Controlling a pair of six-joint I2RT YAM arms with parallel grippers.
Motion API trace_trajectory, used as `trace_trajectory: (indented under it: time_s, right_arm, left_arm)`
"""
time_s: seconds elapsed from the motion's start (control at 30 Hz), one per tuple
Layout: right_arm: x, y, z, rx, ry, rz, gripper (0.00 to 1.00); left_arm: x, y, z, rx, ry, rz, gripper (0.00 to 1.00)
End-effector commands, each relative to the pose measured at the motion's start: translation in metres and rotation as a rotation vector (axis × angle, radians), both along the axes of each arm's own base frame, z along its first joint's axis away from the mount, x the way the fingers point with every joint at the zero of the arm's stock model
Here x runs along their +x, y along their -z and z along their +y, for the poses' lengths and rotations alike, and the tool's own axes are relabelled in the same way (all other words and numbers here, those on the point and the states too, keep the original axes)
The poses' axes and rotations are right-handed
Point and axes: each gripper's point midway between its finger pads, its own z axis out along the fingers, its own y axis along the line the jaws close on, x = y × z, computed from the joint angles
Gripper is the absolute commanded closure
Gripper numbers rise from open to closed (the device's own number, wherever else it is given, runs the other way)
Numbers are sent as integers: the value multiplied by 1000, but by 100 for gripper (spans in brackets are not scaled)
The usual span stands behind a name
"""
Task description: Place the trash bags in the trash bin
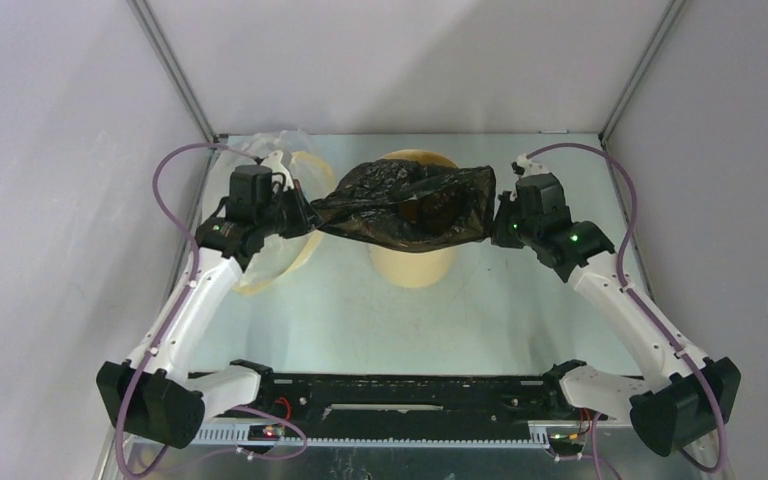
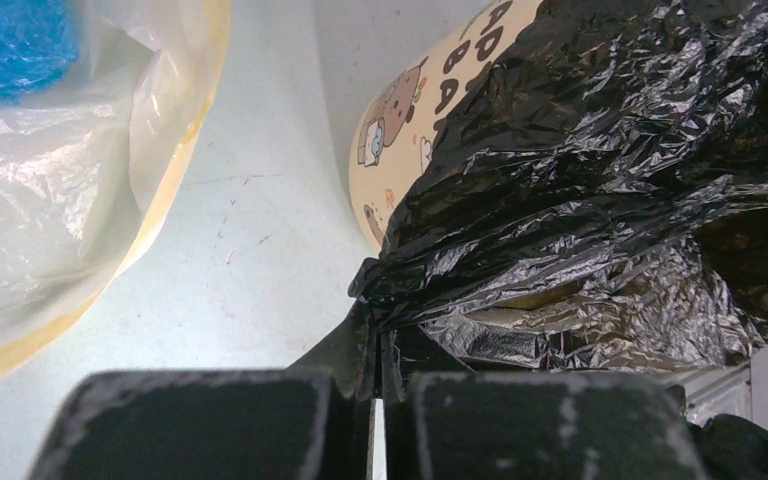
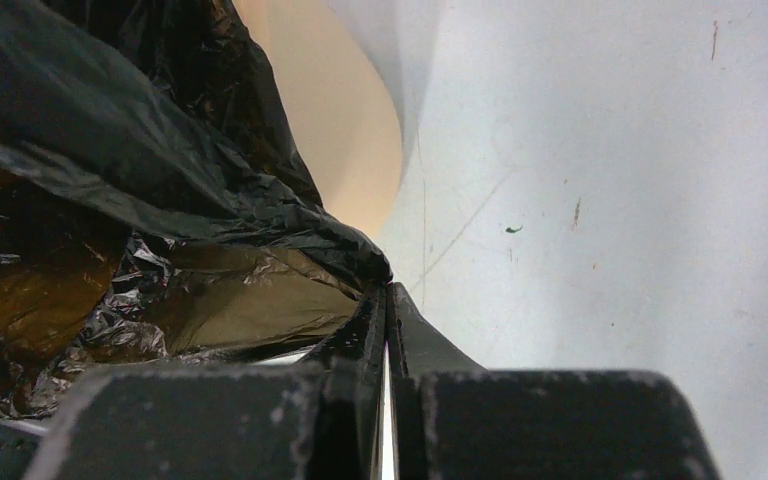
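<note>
The black bag (image 1: 405,205) hangs spread wide over the top of the yellow bin (image 1: 415,265). The bin stands on the counter (image 1: 360,320). The left tool (image 1: 310,218) is pressed together, pinching the left edge of the black bag. The right tool (image 1: 498,222) is pressed together, pinching the right edge. A clear bag (image 2: 50,200) with a blue lump lies on the counter left of the bin.
</note>
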Motion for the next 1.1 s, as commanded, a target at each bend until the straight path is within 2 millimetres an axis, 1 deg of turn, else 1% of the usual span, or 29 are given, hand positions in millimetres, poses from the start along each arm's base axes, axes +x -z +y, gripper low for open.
trace_trajectory:
  time_s: [0.0, 0.07, 0.13, 0.3, 0.4, 0.47, 0.57, 0.77, 0.87, 0.93, 1.07]
  right_arm:
    - [22, -4, -9, -19, 61, -77, 100]
    - [28, -5, -10, -10, 73, -93, 100]
    - [31, -7, -11, -4, 78, -105, 99]
    - [33, -11, -13, 6, 59, -122, 89]
    - [31, -17, -10, 16, 30, -139, 83]
    - [28, -23, -7, 27, -2, -165, 79]
    - [21, -31, -7, 32, -31, -213, 72]
    - [6, -59, 0, 66, -114, -324, 60]
    - [5, -71, -1, 67, -118, -374, 46]
    - [6, -83, 1, 73, -133, -422, 37]
    - [15, -108, 3, 99, -139, -529, 25]
  left_arm:
    - [27, -2, 5, -44, -93, -89, 98]
    - [35, -2, 7, -69, -137, -127, 95]
    - [40, -3, 11, -73, -172, -158, 89]
    - [45, 3, 13, -61, -184, -161, 72]
    - [44, 5, 10, -68, -168, -153, 59]
    - [43, 4, 10, -71, -169, -161, 54]
    - [38, -1, 13, -75, -176, -186, 49]
    - [31, -19, 12, -106, -159, -270, 49]
    - [30, -27, 11, -116, -142, -323, 44]
    - [31, -29, 14, -114, -161, -343, 42]
    - [33, -29, 19, -115, -192, -363, 40]
